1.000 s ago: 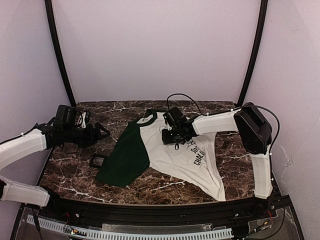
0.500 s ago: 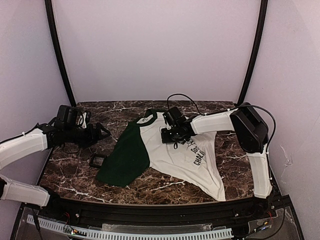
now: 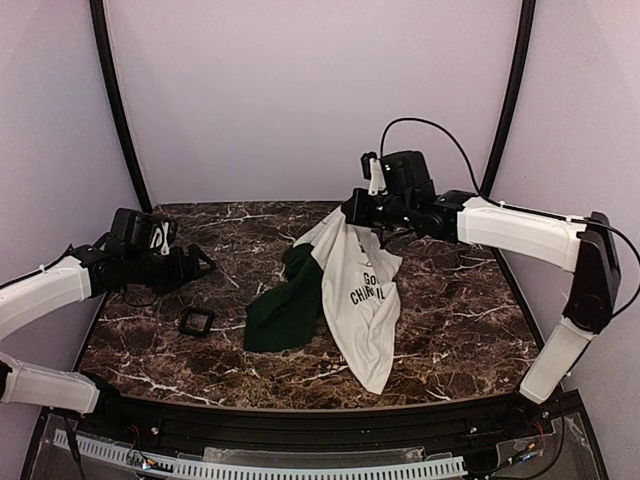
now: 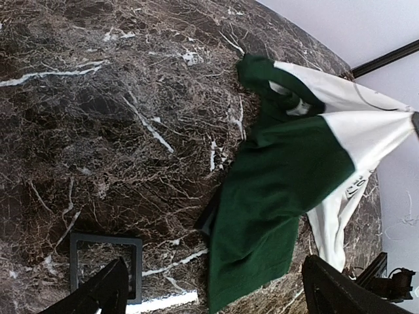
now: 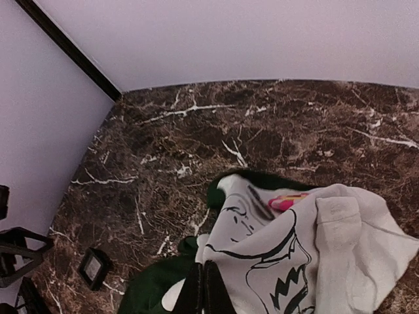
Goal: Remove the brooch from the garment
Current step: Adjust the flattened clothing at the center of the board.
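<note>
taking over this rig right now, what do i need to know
Right gripper: shut on white fabric of the garment, holding its upper part off the table. The lower part and the green sleeve lie on the marble.
Left gripper: open, empty, off to the left, apart from the shirt.
Brooch: pink, on the shirt in a fold near the collar, beyond the right fingers.
Done: shirt held up. Left: grip the brooch and take it off.

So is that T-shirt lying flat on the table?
No, the T-shirt hangs bunched from the right jaws, only its lower end touching the table.
</note>
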Controlling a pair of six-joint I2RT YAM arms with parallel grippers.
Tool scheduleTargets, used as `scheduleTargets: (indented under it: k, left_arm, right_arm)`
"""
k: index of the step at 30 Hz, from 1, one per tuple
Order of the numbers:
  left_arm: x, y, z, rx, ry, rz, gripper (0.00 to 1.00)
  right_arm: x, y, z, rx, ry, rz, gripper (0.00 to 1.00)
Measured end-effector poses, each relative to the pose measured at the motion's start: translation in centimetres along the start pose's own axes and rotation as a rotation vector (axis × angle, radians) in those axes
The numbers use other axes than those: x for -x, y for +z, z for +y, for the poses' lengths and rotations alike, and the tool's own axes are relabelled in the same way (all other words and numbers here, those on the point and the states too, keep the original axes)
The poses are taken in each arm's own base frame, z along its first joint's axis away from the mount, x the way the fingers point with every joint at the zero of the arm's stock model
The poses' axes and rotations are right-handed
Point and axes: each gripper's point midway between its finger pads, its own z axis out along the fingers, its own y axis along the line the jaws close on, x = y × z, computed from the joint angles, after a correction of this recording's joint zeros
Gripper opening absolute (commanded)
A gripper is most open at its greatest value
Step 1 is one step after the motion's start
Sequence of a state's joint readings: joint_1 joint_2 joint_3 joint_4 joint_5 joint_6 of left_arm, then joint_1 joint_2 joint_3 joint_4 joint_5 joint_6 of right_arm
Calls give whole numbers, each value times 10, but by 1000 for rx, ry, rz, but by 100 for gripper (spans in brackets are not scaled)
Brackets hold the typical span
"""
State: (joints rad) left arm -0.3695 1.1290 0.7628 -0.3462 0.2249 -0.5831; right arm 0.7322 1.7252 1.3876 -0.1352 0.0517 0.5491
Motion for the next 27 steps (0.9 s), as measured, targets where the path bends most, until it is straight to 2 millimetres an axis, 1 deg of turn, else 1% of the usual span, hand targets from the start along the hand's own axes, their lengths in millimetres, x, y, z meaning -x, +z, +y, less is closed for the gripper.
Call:
scheduleTargets:
  k: [1, 4, 6, 8, 13, 15, 16, 18, 21, 22, 24, 26, 27]
  left_arm:
    - [1, -1, 0, 2, 2, -3, 94]
    - [2, -3, 0, 2, 6, -9, 94]
    - [2, -5, -1, 0, 7, -13, 94]
    - [2, -6, -1, 0, 11, -12, 94]
    - [0, -7, -2, -3, 18, -7, 95]
    - [0, -8, -3, -11, 21, -8, 94]
    - [0, -9, -5, -18, 22, -7, 94]
    - [0, -10, -8, -36, 25, -5, 94]
    - [0, -11, -15, -71, 32, -1, 93]
    - [0, -11, -18, -83, 34, -1, 93]
    - [0, -12, -23, -108, 39, 2, 93]
    - [0, -12, -28, -129, 46, 4, 93]
    - [-1, -12, -31, -140, 51, 6, 93]
  right_arm:
    - [13, -16, 5, 21, 7, -42, 0]
    - [39, -54, 14, 55, 15, -137, 0]
    - [46, -70, 16, 62, 8, -170, 0]
    - [45, -75, 13, 54, -6, -177, 0]
    - [17, -69, -11, -31, -39, -116, 0]
    - [11, -72, -16, -48, -52, -105, 0]
    - [11, -76, -17, -47, -61, -108, 0]
    - [11, -87, -14, -26, -77, -115, 0]
    - [11, -103, 0, 44, -100, -120, 0]
    - [7, -106, 5, 68, -107, -114, 0]
    - [-9, -110, 19, 114, -127, -79, 0]
    - [-43, -111, 29, 140, -145, 4, 0]
    - [-61, -111, 29, 135, -142, 51, 0]
